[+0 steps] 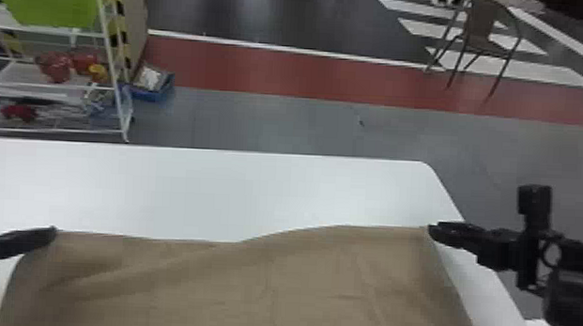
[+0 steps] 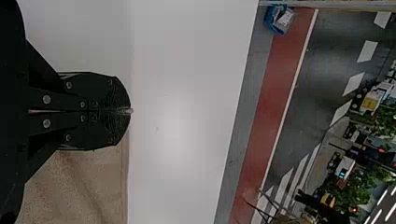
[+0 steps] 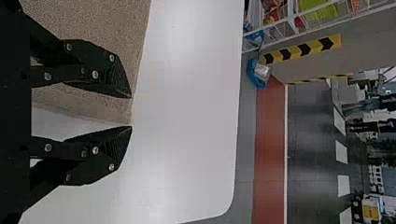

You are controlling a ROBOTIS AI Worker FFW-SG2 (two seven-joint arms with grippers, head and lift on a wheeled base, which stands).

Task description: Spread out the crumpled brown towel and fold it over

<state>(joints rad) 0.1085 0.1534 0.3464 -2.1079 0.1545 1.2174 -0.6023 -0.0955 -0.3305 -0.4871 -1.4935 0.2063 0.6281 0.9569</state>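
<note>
Pinching the towel's (image 1: 252, 285) far left corner in our left gripper (image 1: 53, 232), we hold our right gripper (image 1: 433, 230), fingers apart, at its far right corner, near the desk's (image 1: 200, 194) right edge.

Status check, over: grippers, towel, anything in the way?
Left gripper shut on the brown towel, far left corner. Right gripper open around far right corner. Towel spread, lightly creased; nothing seen lying on it.
</note>
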